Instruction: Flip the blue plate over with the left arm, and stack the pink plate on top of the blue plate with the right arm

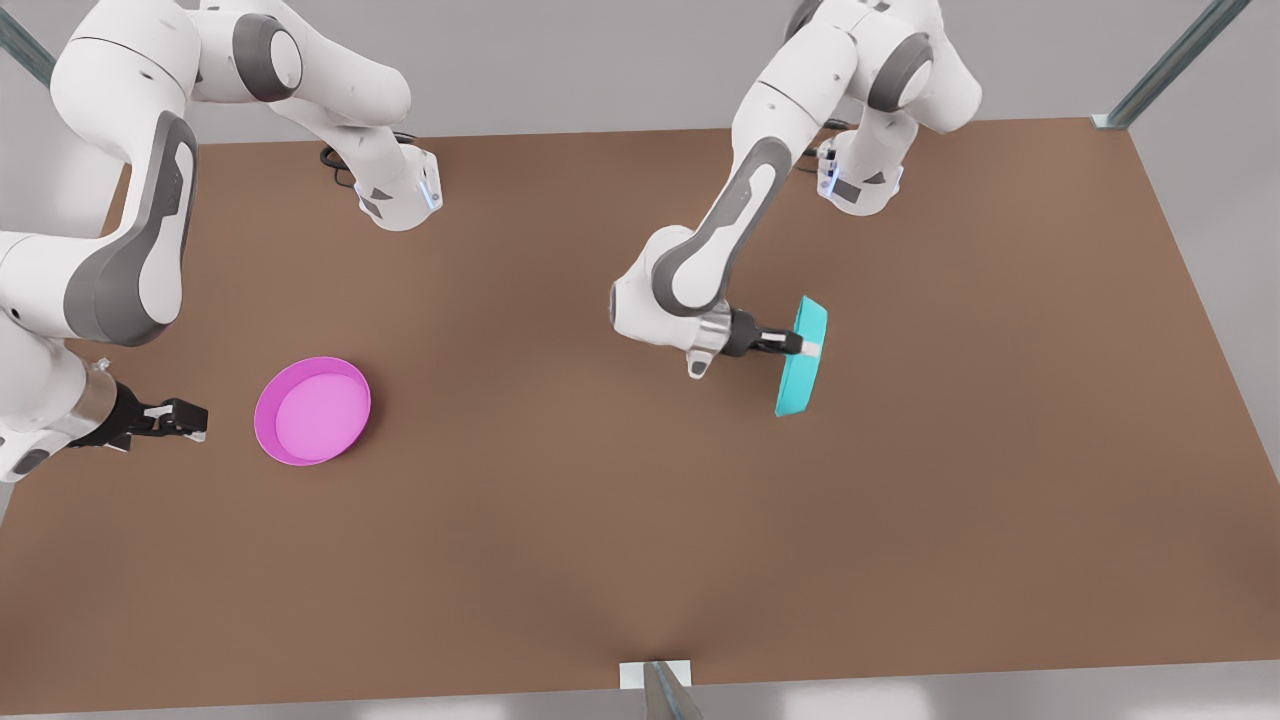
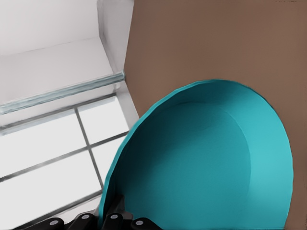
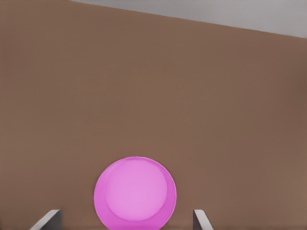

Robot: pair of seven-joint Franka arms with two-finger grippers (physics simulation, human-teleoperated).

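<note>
The blue plate (image 1: pixel 802 360) stands almost on edge over the table at the front view's right, with my left gripper (image 1: pixel 806 346) shut on its rim. Its cyan hollow side (image 2: pixel 206 163) faces the left wrist camera. Lying flat and hollow side up at the front view's left is the pink plate (image 1: pixel 312 410). My right gripper (image 1: pixel 195 418) is low beside it, on the side toward the table's edge, open and a short gap away. In the right wrist view the pink plate (image 3: pixel 135 194) lies just ahead of the two spread fingertips (image 3: pixel 48 220).
The brown table (image 1: pixel 600 520) spreads wide between the two plates. Both arm bases (image 1: pixel 400 195) (image 1: pixel 860 180) stand at the far edge. Metal frame posts rise at the far corner (image 1: pixel 1170 65) and at the middle of the near edge (image 1: pixel 665 690).
</note>
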